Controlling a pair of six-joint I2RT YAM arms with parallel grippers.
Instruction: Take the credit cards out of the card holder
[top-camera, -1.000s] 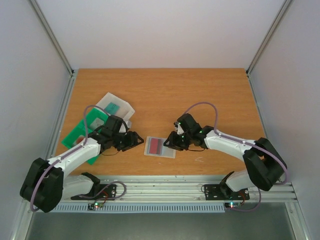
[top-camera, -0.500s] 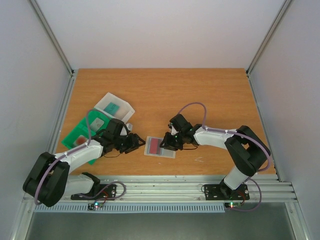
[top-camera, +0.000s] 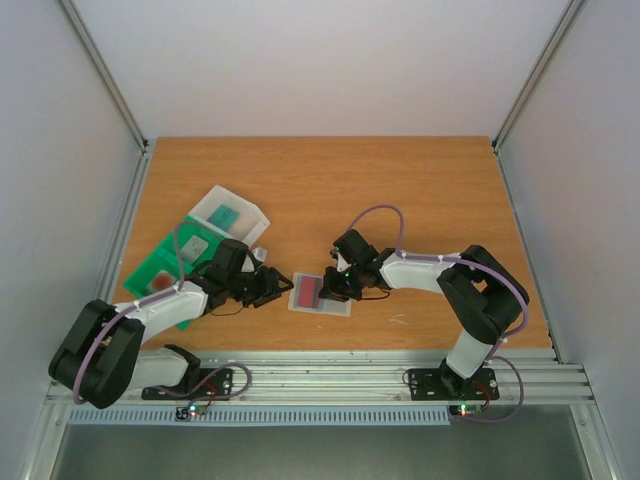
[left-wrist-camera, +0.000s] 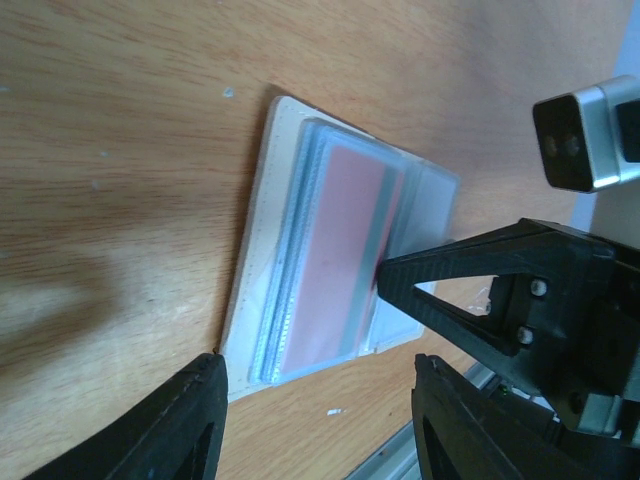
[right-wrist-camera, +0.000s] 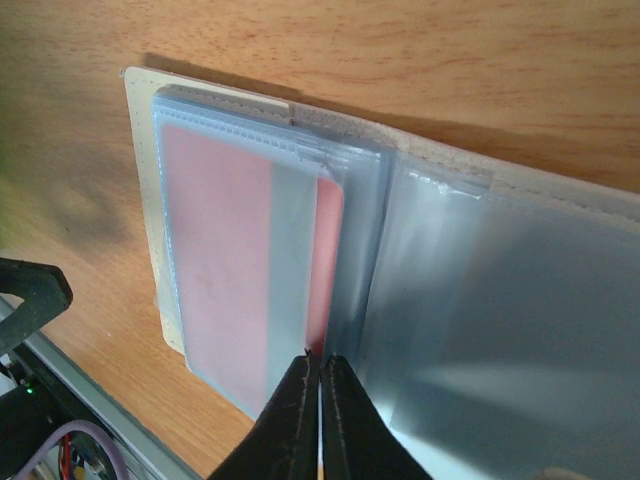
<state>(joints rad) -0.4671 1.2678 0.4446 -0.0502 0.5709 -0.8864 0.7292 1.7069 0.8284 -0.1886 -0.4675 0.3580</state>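
The right hand (top-camera: 334, 286) has slid onto the card holder (top-camera: 320, 296), pinched shut at the red card (right-wrist-camera: 215, 260), maybe ready to pull. The left hand (top-camera: 271, 288) waits open beside it.

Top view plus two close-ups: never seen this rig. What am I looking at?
Two robot arms are bolted at the near edge of a table. The top view looks down from above and behind them. Each close-up comes from a camera on one arm's wrist. On the table lie a pale card holder with a red card inside, a green tray and a clear box holding a teal card. The left end effector is open at the card holder's edge, holding nothing. The right end effector is closed at the red card's edge; whether it pinches the card is unclear.
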